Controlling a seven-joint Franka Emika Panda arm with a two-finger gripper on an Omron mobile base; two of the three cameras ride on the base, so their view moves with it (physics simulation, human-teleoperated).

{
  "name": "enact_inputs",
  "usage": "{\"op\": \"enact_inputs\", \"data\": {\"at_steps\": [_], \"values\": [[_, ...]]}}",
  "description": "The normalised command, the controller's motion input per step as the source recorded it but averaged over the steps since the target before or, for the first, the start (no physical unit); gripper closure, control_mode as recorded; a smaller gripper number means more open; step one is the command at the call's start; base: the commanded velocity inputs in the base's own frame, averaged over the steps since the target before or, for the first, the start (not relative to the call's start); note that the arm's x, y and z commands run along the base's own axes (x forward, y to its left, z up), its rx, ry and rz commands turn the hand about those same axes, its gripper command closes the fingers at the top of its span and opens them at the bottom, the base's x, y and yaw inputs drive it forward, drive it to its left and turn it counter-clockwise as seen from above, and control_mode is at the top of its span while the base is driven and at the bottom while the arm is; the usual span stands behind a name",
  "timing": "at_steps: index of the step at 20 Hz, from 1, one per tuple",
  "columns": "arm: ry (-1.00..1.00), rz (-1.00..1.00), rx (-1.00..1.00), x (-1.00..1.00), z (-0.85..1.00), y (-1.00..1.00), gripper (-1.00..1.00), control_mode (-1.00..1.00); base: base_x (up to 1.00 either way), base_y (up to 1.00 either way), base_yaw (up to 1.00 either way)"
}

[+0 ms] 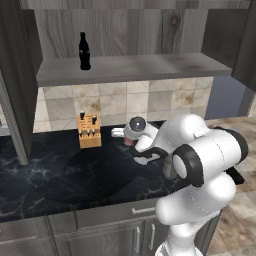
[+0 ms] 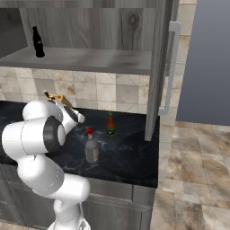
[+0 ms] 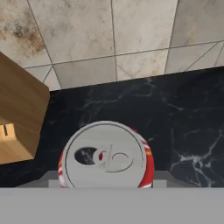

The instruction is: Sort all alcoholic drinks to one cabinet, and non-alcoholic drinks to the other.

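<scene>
The red soda can (image 3: 106, 157) with its silver top stands on the black counter, close under the hand. My gripper (image 3: 105, 180) is shut on it, a finger pressed to each side. From the left base, a bit of red can (image 1: 129, 142) peeks out below the gripper (image 1: 130, 139), right of the knife block. The black cola bottle (image 1: 84, 51) (image 2: 38, 42) stands at the left of the open cabinet shelf. Further right on the counter are the slim green-brown bottle (image 2: 110, 126) and the stouter clear-grey bottle (image 2: 91, 147), both upright.
A wooden knife block (image 1: 89, 131) (image 3: 17, 118) stands just left of the can, against the tiled wall. The cabinet shelf (image 1: 135, 67) runs above the counter. Open cabinet doors hang at the left (image 1: 12, 100) and right (image 2: 161, 67).
</scene>
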Motion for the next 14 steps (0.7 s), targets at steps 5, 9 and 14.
{"op": "enact_inputs", "data": {"at_steps": [5,9,14], "values": [[-0.01,0.02,0.01,-0.80,0.98,-0.14,1.00,-1.00,0.00,0.00,0.00],[0.03,0.04,0.06,-0.73,1.00,-0.14,1.00,-1.00,0.00,0.00,0.00],[0.08,0.04,0.06,-0.45,1.00,-0.05,1.00,-1.00,0.00,0.00,0.00]]}}
